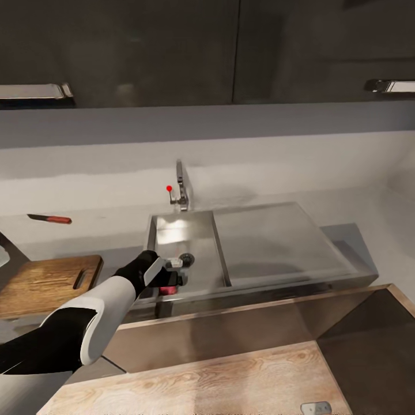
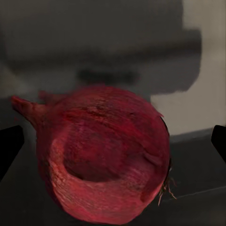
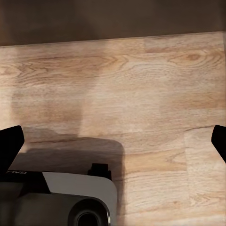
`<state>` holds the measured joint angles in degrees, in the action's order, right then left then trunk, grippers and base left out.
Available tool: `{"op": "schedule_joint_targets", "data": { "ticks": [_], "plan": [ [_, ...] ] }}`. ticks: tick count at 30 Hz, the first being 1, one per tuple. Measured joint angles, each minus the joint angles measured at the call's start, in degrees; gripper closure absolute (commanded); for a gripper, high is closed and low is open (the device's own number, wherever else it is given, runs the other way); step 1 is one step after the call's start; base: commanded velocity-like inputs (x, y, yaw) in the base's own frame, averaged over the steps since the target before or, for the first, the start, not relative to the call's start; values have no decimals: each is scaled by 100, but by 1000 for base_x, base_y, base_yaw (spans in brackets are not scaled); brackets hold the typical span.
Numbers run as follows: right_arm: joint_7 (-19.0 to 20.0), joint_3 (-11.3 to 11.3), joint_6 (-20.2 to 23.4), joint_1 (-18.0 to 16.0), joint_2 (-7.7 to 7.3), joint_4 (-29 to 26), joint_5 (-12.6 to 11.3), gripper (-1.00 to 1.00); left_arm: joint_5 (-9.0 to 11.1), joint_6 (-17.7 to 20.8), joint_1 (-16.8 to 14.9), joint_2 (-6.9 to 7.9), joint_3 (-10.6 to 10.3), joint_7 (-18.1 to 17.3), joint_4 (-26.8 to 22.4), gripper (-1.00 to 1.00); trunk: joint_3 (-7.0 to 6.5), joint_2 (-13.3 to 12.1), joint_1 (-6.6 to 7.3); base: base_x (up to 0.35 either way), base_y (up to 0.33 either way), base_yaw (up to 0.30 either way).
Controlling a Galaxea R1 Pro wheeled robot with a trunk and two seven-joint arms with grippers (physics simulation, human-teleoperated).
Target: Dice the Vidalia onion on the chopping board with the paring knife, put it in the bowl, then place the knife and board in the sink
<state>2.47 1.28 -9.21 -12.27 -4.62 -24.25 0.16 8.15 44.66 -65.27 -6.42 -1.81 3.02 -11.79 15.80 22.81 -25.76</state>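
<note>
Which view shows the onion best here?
The left wrist view: the onion sits close and large between the left gripper's dark fingers. In the head view, a red sliver of it peeks under that gripper above the sink. The right wrist view faces wood.

head view: high, facing forward and down on the sink (image 1: 190, 242), left arm entering from 7 o'clock.
left wrist view: very close on the onion (image 2: 106, 155), shared with head view.
right wrist view: close above wooden floor (image 3: 141, 94).
</note>
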Motion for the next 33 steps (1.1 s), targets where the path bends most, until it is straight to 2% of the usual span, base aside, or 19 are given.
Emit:
{"op": "schedule_joint_targets", "data": {
  "ticks": [21,22,33],
  "plan": [
    [0,11,-25,0,-9,4,7,-100,0,0,0,15,7,0,-2,-100,22,1,0,0,0,0],
    [-3,10,-25,0,-9,4,4,-100,0,0,0,13,7,0,-4,100,22,1,0,0,0,0],
    [-90,7,-20,0,0,-3,-6,-100,5,0,0,18,7,4,-6,100,-1,1,1,0,0,0]
  ]
}}
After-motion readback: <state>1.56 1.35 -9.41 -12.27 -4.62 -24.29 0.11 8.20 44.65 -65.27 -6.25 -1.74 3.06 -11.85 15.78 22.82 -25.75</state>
